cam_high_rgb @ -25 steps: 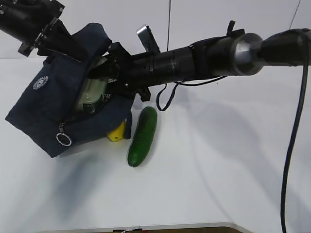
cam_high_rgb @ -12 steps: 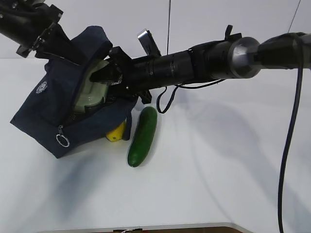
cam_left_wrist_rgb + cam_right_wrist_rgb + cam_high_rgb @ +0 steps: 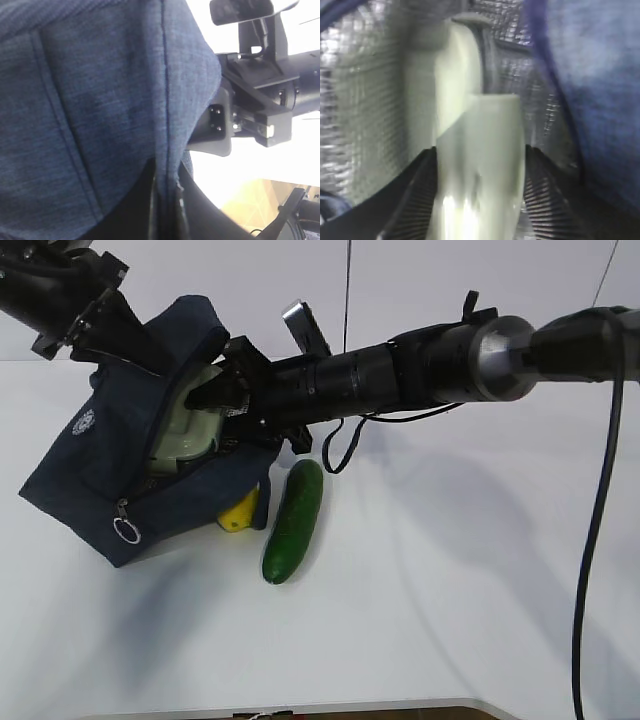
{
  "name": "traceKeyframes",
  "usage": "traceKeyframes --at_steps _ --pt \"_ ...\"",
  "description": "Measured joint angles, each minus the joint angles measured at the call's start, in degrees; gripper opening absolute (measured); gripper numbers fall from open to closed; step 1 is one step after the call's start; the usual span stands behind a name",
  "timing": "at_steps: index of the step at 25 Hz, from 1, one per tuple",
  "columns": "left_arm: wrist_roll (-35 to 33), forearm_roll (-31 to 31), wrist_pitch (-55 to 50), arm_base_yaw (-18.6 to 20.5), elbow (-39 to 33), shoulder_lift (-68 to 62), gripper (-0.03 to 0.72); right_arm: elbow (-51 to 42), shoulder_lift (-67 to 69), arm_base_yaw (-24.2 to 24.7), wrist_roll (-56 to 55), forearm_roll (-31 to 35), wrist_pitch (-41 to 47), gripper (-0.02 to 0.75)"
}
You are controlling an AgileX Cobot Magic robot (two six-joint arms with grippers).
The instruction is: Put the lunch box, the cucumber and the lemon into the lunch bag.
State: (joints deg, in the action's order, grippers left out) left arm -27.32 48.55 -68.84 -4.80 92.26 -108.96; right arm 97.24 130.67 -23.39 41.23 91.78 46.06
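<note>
Nearest the camera, the cucumber [image 3: 293,522] is laid lengthwise on the white table [image 3: 450,590], tilted a bit, with the lemon [image 3: 239,512] just beside it on the left and half tucked under the lunch bag [image 3: 110,475]. So both are left outside the bag.

A bit further back, the navy bag is tipped up with its mouth propped open, zipper ring pull [image 3: 126,530] dangling at the low corner. The lunch box [image 3: 185,430] is seen standing on edge inside the mouth, pale green lid showing against the silver foil lining [image 3: 365,100].

The right arm is stretched almost level across the table from the right edge, wrist pushed right into the bag opening. In the right wrist view the right gripper [image 3: 477,195] is spread about halfway, a ribbed pad on either side of the lid's edge, so the box is gripped.

Furthest back, the left arm comes in from the top left corner, and the left gripper [image 3: 165,200] is pinched tight on the bag's rim fabric, holding it up.
</note>
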Motion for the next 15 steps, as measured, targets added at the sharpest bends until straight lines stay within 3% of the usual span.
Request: traceKeyframes --at_steps 7,15 --pt "-0.1 -0.1 -0.1 0.0 0.0 0.0 -0.013 0.0 0.0 -0.1 -0.1 -0.3 0.0 0.429" --pt "-0.4 -0.5 -0.1 0.4 0.0 0.0 -0.013 0.5 0.0 -0.1 -1.9 -3.3 1.6 0.496"
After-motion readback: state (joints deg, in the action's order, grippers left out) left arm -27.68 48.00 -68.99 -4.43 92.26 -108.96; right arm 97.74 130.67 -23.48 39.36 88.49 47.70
